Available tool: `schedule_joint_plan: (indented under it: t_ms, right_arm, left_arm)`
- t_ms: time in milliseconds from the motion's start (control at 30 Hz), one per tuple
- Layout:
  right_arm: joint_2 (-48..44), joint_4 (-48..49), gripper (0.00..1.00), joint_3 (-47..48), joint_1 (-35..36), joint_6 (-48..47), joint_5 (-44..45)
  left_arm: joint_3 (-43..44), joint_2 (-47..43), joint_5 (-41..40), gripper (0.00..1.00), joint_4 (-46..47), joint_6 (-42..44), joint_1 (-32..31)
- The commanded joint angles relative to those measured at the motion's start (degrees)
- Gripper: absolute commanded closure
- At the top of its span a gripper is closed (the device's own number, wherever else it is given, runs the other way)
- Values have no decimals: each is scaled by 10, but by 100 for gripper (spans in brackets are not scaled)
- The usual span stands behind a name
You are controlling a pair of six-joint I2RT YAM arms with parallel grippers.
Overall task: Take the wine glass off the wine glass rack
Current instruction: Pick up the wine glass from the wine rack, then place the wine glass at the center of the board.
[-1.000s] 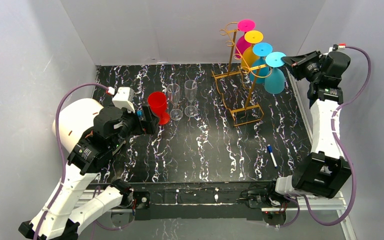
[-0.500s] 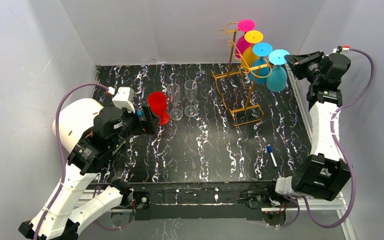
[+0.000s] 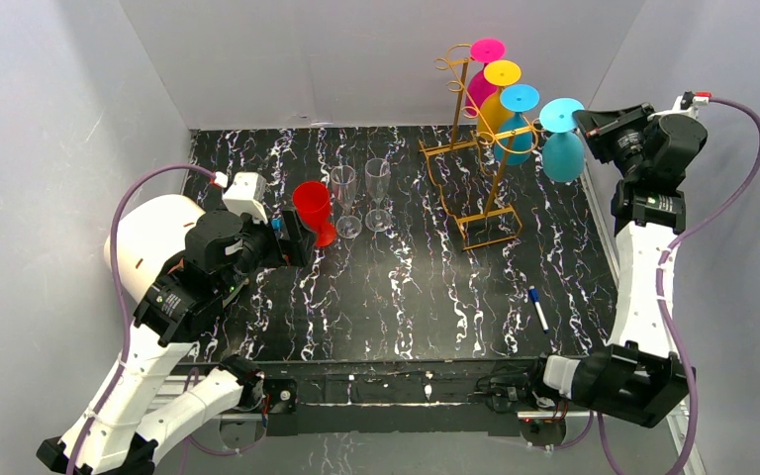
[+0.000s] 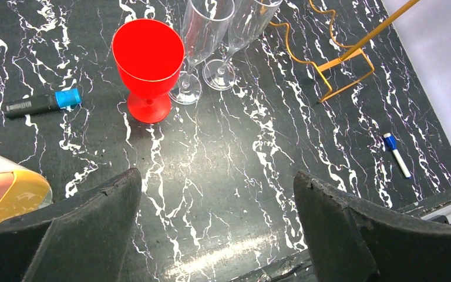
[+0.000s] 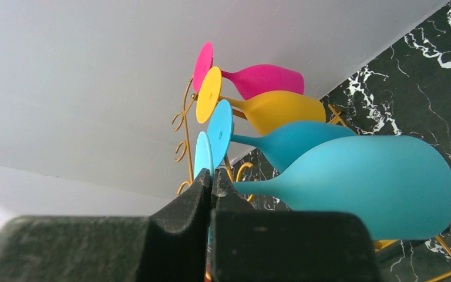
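The gold wire wine glass rack (image 3: 489, 220) stands at the back right with pink (image 3: 478, 87), yellow (image 3: 495, 107) and blue (image 3: 515, 134) glasses hanging upside down. A light-blue wine glass (image 3: 563, 156) hangs upside down just right of the rack, apart from its front hook. My right gripper (image 3: 582, 120) is shut on its foot disc (image 5: 202, 157), and its bowl (image 5: 376, 188) fills the right wrist view beside the gripper (image 5: 212, 176). My left gripper (image 4: 216, 176) is open over the bare table, near a red goblet (image 4: 148, 59).
Two clear flutes (image 3: 343, 198) (image 3: 378, 193) stand beside the red goblet (image 3: 312, 210). A blue-capped marker (image 4: 44, 103) lies left of the goblet, and a pen (image 3: 537, 307) lies at the front right. The enclosure walls are close to the right arm.
My right gripper has carried the light-blue glass to the right and slightly up, away from the rack's front hook. The left arm has not moved.
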Motion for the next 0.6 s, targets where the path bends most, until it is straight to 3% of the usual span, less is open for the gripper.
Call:
schedule_joint_plan:
  t_ms: [0,400,567]
  right_arm:
    - [-41,-16,99,-16,-1,-33,10]
    - [-215,-114,99,-109,-1,-61,-4]
    - [-246,-145,99,-143,1,-69,-112]
  left_arm:
    - [1,-3,15,2,9,-3,2]
    - [-10,-5,58,2,9,-41,2]
    - [-20,-19,62,2,31,-55,2]
